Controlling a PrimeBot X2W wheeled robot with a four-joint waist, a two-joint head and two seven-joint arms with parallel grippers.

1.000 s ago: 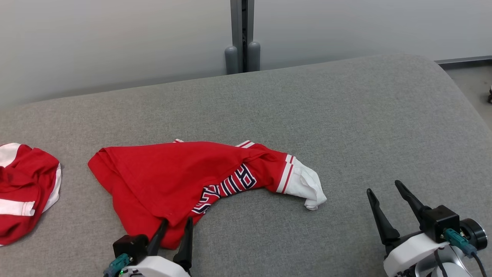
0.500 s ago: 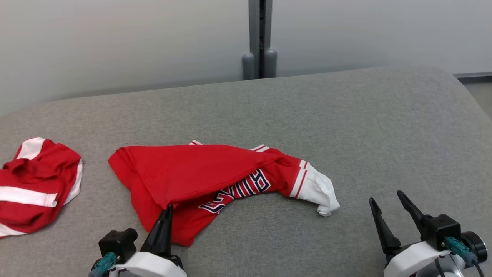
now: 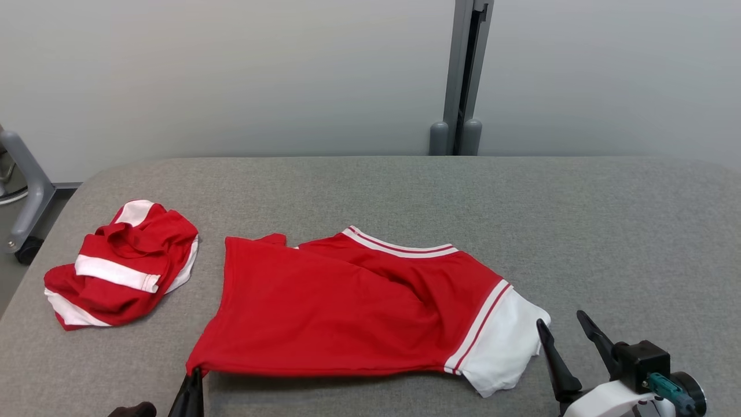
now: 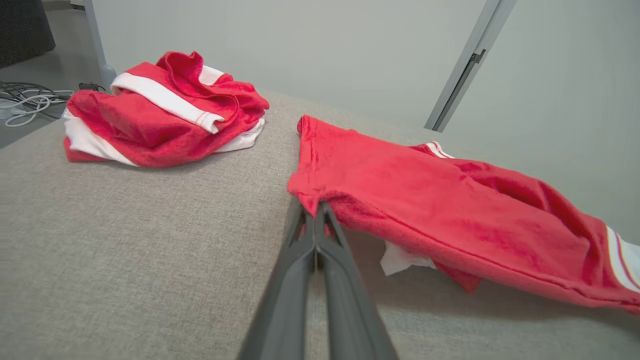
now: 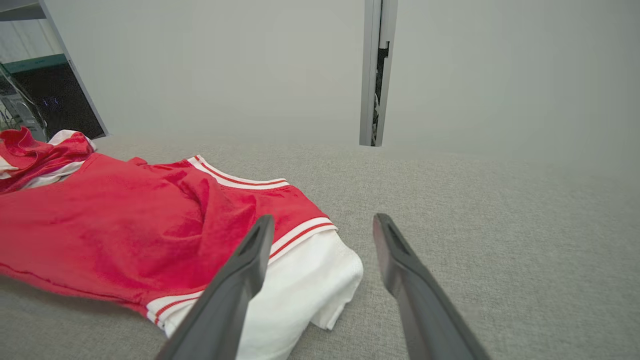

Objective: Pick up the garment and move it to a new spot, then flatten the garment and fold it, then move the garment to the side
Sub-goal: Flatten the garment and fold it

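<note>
A red garment (image 3: 347, 307) with white striped trim and a white sleeve (image 3: 503, 347) lies spread over the grey cushioned surface (image 3: 608, 231). My left gripper (image 3: 194, 379) is shut on the garment's (image 4: 425, 200) near left corner and holds that edge lifted off the surface; in the left wrist view the fingers (image 4: 315, 250) meet at the red hem. My right gripper (image 3: 561, 336) stands open just right of the white sleeve (image 5: 310, 280), with nothing between its fingers (image 5: 245, 265).
A second red and white garment (image 3: 121, 266) lies crumpled at the left end of the surface. A grey post (image 3: 460, 75) rises against the pale wall behind. A wheeled grey frame (image 3: 23, 191) stands on the floor at far left.
The head camera has swung and lifted. The garment has been pulled open from a bunched fold into a wide spread, its lettering hidden now; my left gripper has shut on its corner.
</note>
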